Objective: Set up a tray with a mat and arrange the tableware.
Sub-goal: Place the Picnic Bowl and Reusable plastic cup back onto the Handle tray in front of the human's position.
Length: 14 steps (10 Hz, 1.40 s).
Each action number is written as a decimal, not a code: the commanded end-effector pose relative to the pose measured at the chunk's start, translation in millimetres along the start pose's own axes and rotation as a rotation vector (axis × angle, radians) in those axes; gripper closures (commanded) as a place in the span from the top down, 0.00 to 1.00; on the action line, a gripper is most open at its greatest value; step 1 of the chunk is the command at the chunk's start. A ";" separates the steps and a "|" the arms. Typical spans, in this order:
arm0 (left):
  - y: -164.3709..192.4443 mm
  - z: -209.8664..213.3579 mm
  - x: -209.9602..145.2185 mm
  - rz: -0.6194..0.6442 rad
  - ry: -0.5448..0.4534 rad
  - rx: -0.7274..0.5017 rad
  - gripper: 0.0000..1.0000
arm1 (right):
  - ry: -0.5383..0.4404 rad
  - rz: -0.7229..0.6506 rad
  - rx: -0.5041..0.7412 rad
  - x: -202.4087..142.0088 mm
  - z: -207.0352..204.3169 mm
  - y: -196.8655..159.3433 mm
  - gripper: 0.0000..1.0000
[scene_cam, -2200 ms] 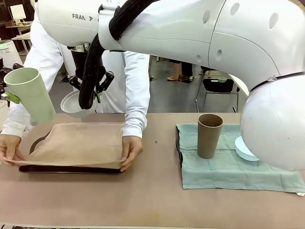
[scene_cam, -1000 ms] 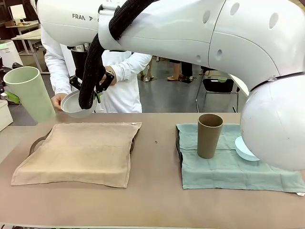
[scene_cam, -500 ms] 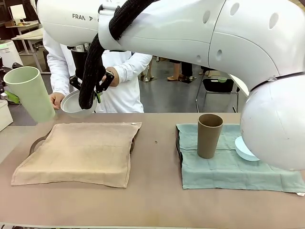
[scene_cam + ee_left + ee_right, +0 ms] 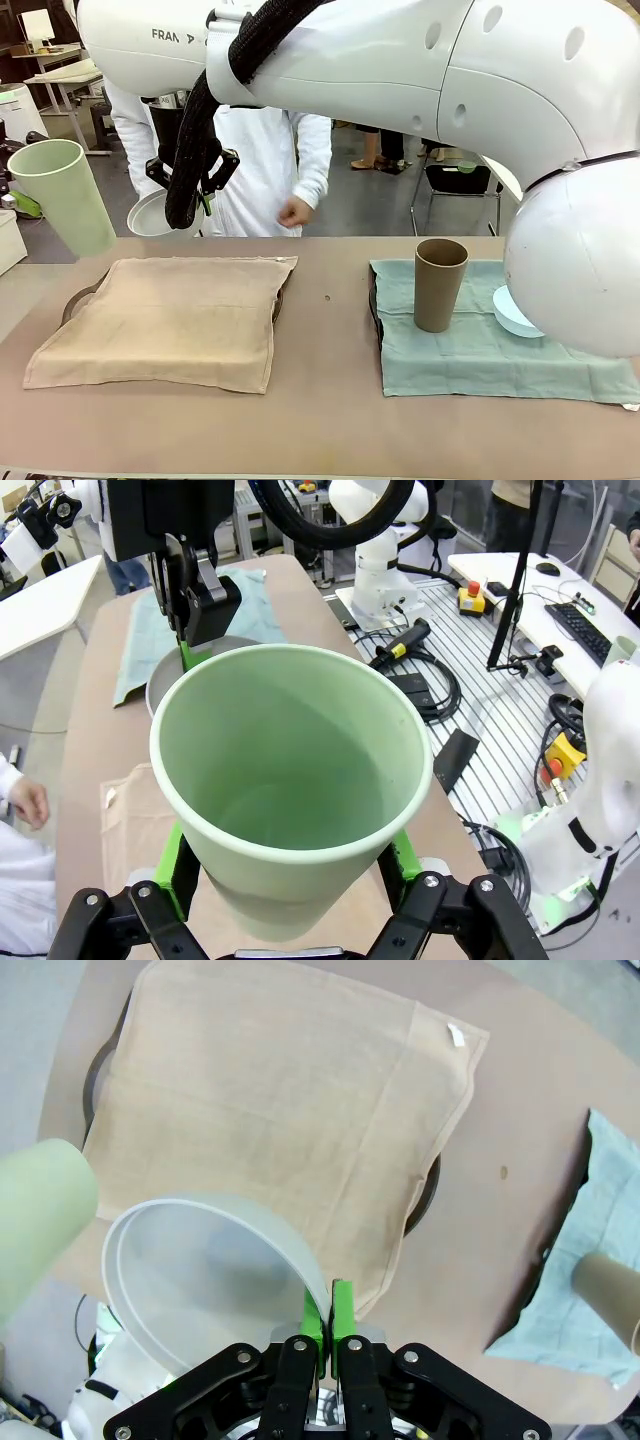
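My left gripper [image 4: 290, 885] is shut on the pale green cup [image 4: 62, 195], held tilted in the air at the table's left. The right gripper [image 4: 328, 1312] is shut on the rim of the white bowl [image 4: 195, 1280], which hangs above the near part of the beige mat [image 4: 165, 320]. This mat lies flat over the dark tray [image 4: 74, 300], whose rim peeks out. At the right, the brown cup [image 4: 438, 283] stands upright on a teal cloth [image 4: 480, 350]. The light blue bowl [image 4: 508, 314] sits beside it, partly hidden behind my right arm.
A person in a white coat stands at the far side behind the tray, one hand [image 4: 293, 212] hanging above the table's far edge. My right arm's bulk covers the upper and right parts of the front view. Bare table lies between mat and cloth.
The person let go of the mat, which now lies flat on the tray, then drew the hands away from the white bowl and stood back. Both arms stayed put.
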<state>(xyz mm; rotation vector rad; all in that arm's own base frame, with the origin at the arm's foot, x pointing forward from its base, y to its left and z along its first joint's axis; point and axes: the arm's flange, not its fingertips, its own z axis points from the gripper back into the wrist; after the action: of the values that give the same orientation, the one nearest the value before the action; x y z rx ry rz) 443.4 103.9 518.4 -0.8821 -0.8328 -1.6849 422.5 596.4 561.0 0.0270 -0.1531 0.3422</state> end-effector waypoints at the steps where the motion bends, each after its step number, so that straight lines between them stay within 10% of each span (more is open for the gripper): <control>1: 1.3 1.9 1.1 -0.015 0.004 0.001 0.89 | -0.008 0.008 0.013 3.8 2.2 2.9 0.05; 14: 23.1 -53.2 -133.6 0.015 -0.076 -0.031 0.89 | 0.108 0.026 0.106 -11.9 -142.5 -47.9 0.05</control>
<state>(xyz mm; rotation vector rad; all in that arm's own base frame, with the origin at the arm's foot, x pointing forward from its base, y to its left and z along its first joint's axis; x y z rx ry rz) 475.7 112.3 379.2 -0.9731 -0.8271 -1.6680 460.1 579.3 419.2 0.0932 -0.0292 0.3587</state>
